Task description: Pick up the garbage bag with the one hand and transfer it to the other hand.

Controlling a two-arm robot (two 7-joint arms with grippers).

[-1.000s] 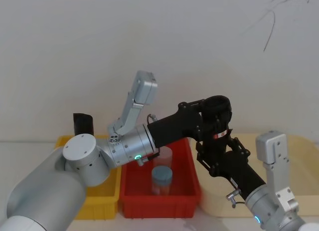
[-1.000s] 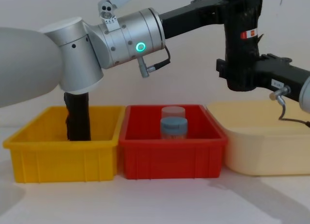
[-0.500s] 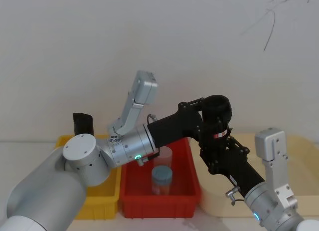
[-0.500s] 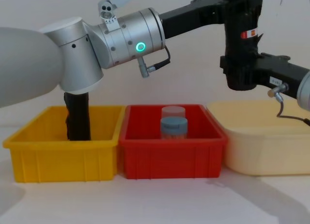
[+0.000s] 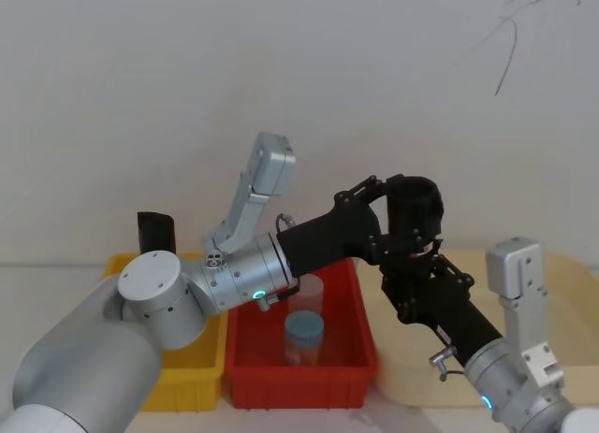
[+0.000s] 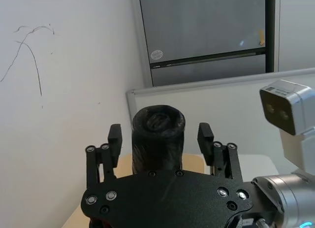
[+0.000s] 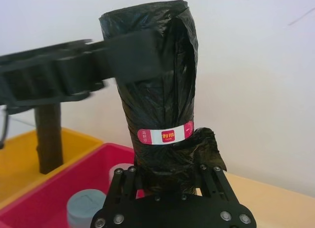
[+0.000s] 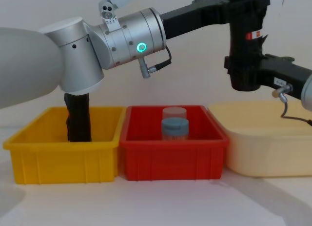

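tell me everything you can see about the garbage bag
The garbage bag is a tall roll of crinkled black plastic with a red-and-white label wrapped round it low down. It stands upright in the air. The right gripper clamps its lower end, and the left gripper straddles its top, open, with gaps on either side.

The garbage bag (image 5: pixel 415 213) stood upright in the air, both grippers at it.
The right gripper (image 5: pixel 418 281) clasped its lower end; the left gripper (image 5: pixel 388 218) sat at its upper part, fingers spread to either side. Lower down, a red bin (image 5: pixel 365 335) held a blue-lidded jar (image 5: pixel 303 328), beside a yellow bin (image 5: pixel 192 372) with a plain black roll (image 5: pixel 156 232).
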